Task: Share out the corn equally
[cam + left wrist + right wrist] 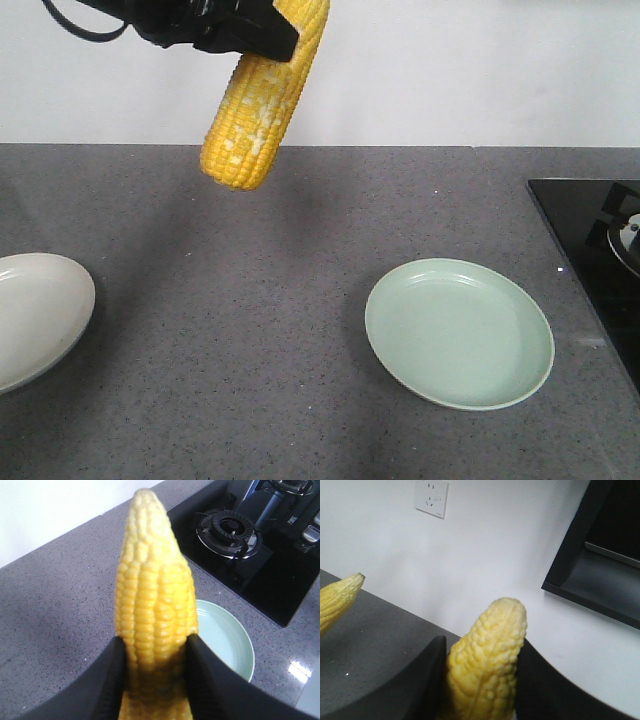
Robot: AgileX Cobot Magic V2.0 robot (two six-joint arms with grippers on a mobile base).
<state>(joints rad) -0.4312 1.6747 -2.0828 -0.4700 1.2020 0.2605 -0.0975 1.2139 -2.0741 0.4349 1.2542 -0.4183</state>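
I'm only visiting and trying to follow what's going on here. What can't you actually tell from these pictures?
- Front view: the right pincer is absent, and the frame top crops the left pincer and its cob.
- Front view: the left edge cuts the beige plate.
- Right wrist view: the right pincer holds a second cob, base cut off; neither plate shows.
- Left wrist view: the corn hides part of the green plate.
- Any further cobs are unseen.
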